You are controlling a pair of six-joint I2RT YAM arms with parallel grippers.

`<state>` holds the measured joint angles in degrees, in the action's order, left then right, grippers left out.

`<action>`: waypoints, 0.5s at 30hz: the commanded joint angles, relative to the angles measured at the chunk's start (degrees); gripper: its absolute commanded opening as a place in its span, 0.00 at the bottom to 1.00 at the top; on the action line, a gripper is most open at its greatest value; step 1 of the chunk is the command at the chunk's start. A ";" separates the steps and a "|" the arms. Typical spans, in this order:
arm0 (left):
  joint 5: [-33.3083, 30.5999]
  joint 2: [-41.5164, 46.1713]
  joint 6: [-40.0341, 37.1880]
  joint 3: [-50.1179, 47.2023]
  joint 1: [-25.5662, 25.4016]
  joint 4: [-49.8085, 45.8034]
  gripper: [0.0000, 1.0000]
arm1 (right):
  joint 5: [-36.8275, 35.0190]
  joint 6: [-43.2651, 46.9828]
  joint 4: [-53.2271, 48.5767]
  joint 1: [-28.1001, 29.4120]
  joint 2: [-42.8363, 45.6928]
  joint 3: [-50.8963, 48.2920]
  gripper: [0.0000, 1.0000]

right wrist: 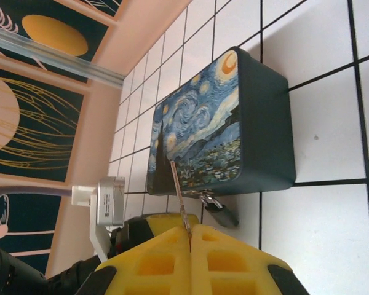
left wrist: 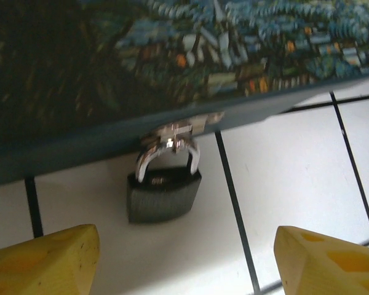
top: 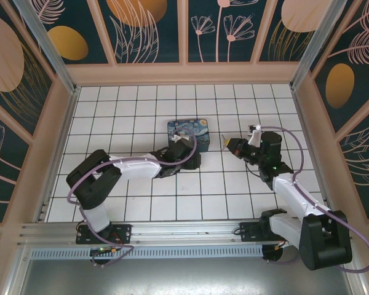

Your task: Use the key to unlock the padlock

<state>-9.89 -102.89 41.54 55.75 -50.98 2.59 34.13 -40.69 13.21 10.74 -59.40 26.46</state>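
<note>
The padlock (left wrist: 163, 190) is small, with a dark body and a silvery shackle. It hangs from the hasp on the front edge of the blue swirl-painted box (left wrist: 172, 55) and lies on the white tile. My left gripper (left wrist: 184, 264) is open just in front of it, one yellow finger on either side, touching nothing. My right gripper (right wrist: 189, 236) is shut on the key (right wrist: 179, 193), whose thin blade sticks out toward the box (right wrist: 234, 123). The padlock (right wrist: 220, 213) lies a little right of the key's line. From above, the right gripper (top: 226, 143) hovers right of the box (top: 188, 134).
The floor is white tiles with dark grid lines (top: 234, 104), enclosed by peach-framed painted walls (top: 184, 72). The left gripper (top: 194, 158) crowds the box's near side. The left wrist camera housing (right wrist: 111, 203) sits close beside the key's path.
</note>
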 commanded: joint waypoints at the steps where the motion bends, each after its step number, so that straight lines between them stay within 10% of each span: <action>1: -4.45 -2.48 -1.22 2.79 -0.06 -2.41 0.75 | 1.38 2.55 -1.00 -0.53 1.00 2.74 0.00; 15: -7.46 -8.37 -0.23 8.72 -1.00 -8.16 0.54 | 3.08 2.12 1.83 -0.59 0.10 2.37 0.00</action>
<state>-15.57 -109.82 41.01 62.41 -51.22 -2.70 35.97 -39.31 12.73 10.52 -59.40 27.40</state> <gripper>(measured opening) 0.552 0.050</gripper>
